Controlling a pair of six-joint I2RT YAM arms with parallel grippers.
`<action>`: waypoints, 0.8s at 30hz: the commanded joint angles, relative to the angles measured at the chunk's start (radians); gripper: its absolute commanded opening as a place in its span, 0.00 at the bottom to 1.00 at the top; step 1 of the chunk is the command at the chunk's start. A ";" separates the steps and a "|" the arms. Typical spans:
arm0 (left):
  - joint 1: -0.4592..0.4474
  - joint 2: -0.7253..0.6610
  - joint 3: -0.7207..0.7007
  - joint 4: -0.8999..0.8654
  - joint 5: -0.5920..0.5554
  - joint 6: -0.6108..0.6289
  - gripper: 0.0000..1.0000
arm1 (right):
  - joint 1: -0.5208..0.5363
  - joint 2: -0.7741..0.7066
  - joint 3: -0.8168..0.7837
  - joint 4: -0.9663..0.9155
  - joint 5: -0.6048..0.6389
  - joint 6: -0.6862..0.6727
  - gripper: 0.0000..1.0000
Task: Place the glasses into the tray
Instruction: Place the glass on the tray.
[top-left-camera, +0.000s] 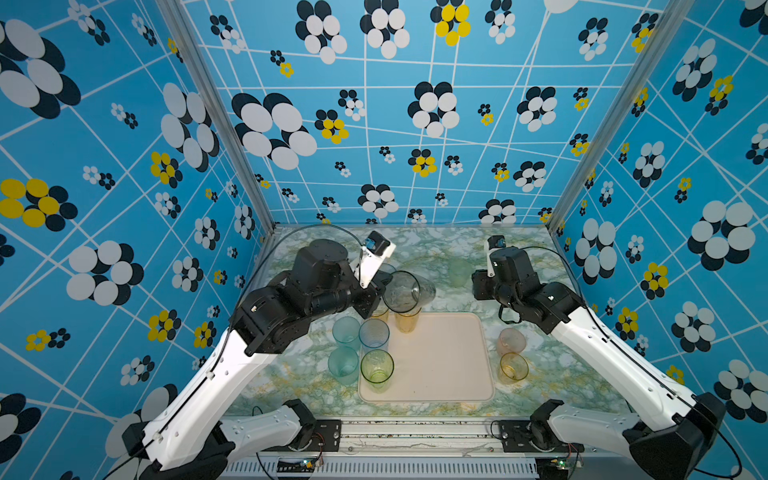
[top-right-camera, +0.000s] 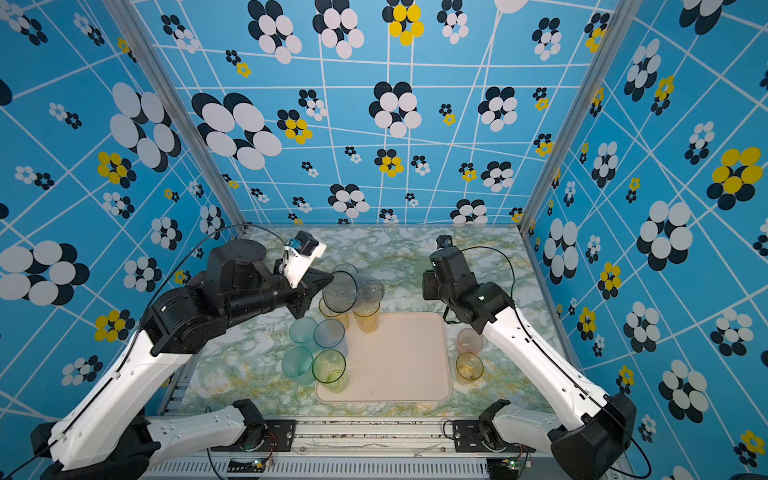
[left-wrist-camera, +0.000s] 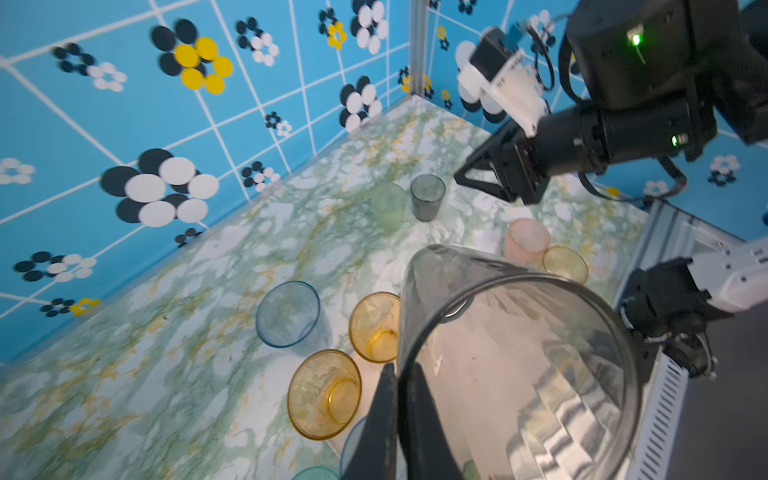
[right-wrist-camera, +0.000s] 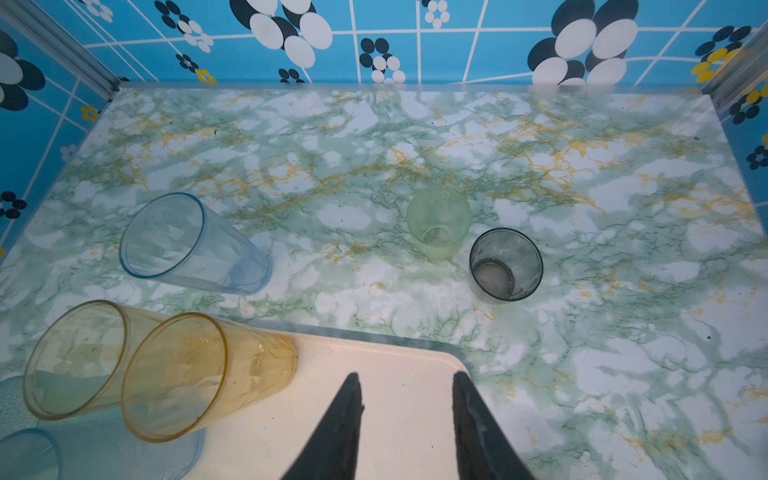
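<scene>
Tumbler (top-left-camera: 405, 291), smoky grey, in both top views: airborne, long axis tilted, base toward the right arm (top-left-camera: 590, 336), over the far-left corner of the tray (top-left-camera: 440, 365). Left wrist view: left gripper (left-wrist-camera: 402, 411) clamps its rim. Right wrist view: right gripper (right-wrist-camera: 405, 376) parted, empty.

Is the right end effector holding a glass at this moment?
No: in the right wrist view the right end effector is open, with only bare tray showing between its jaws.

Glasses (top-left-camera: 374, 334) crowd the tray's (top-left-camera: 449, 374) left edge — a pair (top-left-camera: 512, 343) stands right, another pair (right-wrist-camera: 438, 226) behind.
</scene>
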 joint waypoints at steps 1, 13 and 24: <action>-0.097 0.073 0.033 -0.111 -0.041 0.018 0.00 | -0.010 -0.029 -0.015 -0.017 0.022 0.028 0.39; -0.148 0.186 -0.183 -0.018 -0.140 -0.041 0.00 | -0.010 -0.025 -0.023 -0.016 -0.024 0.040 0.39; -0.057 0.265 -0.272 0.036 -0.101 -0.061 0.00 | -0.011 0.010 -0.026 -0.001 -0.060 0.039 0.39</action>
